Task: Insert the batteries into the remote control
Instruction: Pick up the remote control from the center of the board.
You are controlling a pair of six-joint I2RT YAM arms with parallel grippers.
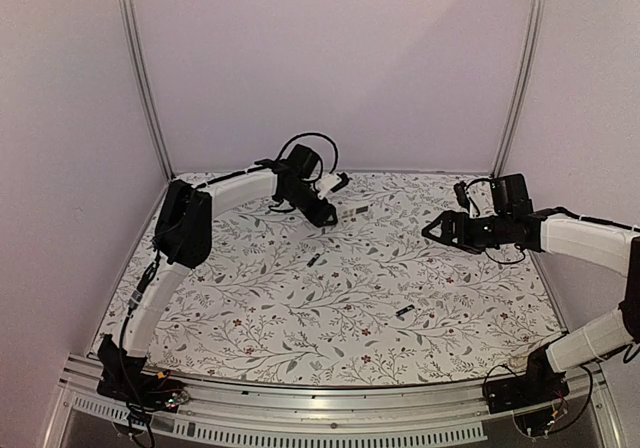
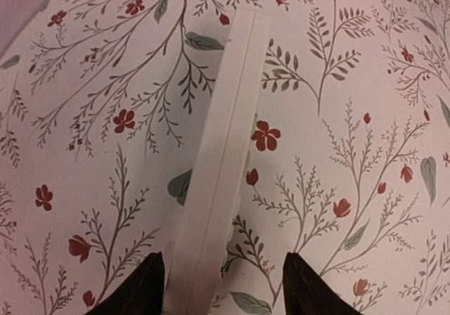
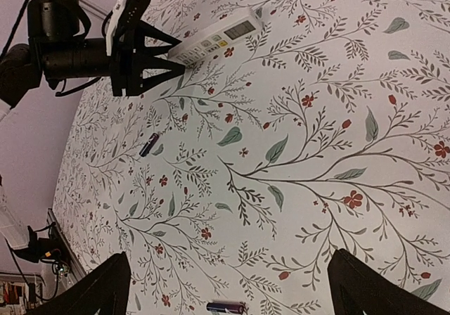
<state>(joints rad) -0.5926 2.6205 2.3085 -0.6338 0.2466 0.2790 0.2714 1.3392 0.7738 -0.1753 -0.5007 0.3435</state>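
The remote control (image 2: 218, 153) stands on its long narrow side on the flowery table (image 1: 250, 313), far back near the middle. Its near end sits between the two fingers of the left gripper (image 2: 223, 257) — one finger is right at its edge and the other has a gap, so that hand is partly spread and not squeezing it. One battery (image 1: 314, 260) lies near the middle and the other battery (image 1: 405, 311) nearer the front right, while the right gripper (image 3: 228, 255) hangs spread wide — holding nothing.
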